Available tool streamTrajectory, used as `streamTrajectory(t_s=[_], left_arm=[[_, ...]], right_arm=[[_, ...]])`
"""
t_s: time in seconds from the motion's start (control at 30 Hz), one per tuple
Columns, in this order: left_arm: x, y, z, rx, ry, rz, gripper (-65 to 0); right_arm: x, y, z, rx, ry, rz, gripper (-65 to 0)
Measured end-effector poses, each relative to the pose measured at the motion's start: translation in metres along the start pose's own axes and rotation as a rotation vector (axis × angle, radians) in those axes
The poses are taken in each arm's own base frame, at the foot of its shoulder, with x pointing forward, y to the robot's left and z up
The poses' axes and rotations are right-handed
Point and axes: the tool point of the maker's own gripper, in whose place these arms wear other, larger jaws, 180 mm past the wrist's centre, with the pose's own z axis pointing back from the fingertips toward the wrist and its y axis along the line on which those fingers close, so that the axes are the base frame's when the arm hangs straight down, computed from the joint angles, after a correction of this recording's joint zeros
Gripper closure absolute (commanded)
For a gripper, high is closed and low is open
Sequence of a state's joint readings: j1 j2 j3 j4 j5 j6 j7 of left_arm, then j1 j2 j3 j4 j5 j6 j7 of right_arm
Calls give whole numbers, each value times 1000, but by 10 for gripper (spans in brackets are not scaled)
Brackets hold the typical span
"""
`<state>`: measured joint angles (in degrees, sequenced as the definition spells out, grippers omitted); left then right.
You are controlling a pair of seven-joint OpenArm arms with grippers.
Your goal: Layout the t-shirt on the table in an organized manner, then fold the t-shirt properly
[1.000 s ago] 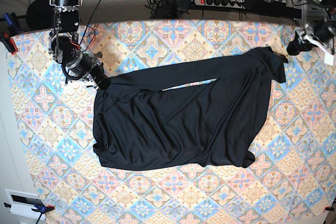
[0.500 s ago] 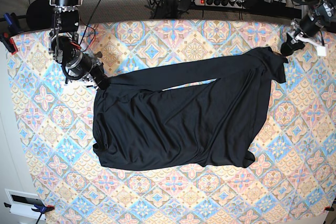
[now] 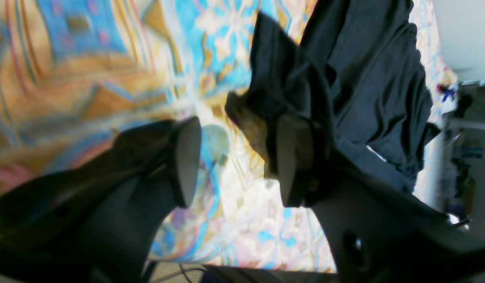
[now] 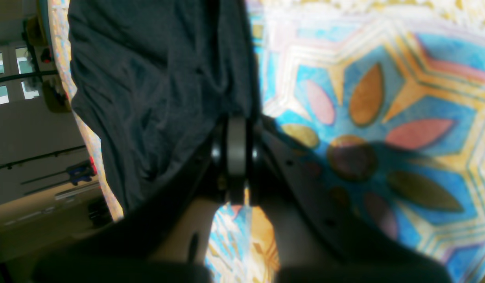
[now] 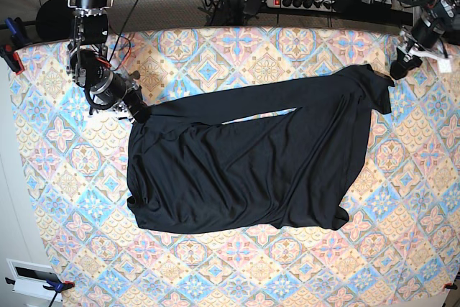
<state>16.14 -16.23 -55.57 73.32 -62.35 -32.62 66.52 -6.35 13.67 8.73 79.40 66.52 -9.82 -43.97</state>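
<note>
**Base view: shirt spread, folding not started**

Base view, left side: the right gripper (image 5: pixel 138 112) is seen at the shirt's (image 5: pixel 244 163) upper-left corner. In the right wrist view its jaws are pressed together with black fabric bunched against them, so it is judged to be clenched on the shirt corner.

Centre: the shirt is laid across the middle of the table (image 5: pixel 215 271), black against the patterned cloth. It is spread but not squared. A long band is drawn from the held corner to the upper right, a narrow gap of table is shown under that band, and the hem at lower right is curled. No fold is made yet. The layout step is judged to be partly done; flattening, squaring and all folds are left.

Right side: the left gripper (image 5: pixel 397 70) is held at the table's far-right edge, just beside the shirt's upper-right tip. In the left wrist view its jaws are parted with table seen between them; the cloth's tip shows partly in the gap, beyond the fingers and not touching them, and nothing is grasped.

Compared with the earlier base frame, the left gripper's jaws have narrowed, and it has moved nearer the shirt tip. The shirt and the right gripper are unchanged.
</note>
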Motion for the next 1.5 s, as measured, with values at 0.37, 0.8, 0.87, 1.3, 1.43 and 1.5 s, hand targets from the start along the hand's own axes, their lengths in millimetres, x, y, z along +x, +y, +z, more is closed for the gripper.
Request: streamTrajectory(t_s=[0.37, 0.8, 0.87, 1.3, 1.43, 1.5], left_arm=[[5, -21, -17, -78, -42, 30, -291], [16, -38, -21, -148, -66, 41, -292], [22, -42, -24, -161, -83, 40, -292], [25, -46, -29, -162, -81, 30, -288], [17, -48, -33, -172, -76, 50, -288], [17, -48, -33, -171, -73, 49, -288]], right_arm=[[0, 0, 0, 0, 1, 0, 0], [0, 0, 0, 0, 0, 0, 0], [0, 0, 0, 0, 2, 0, 0], [0, 0, 0, 0, 0, 0, 0], [0, 0, 0, 0, 1, 0, 0], [0, 0, 0, 0, 1, 0, 0]])
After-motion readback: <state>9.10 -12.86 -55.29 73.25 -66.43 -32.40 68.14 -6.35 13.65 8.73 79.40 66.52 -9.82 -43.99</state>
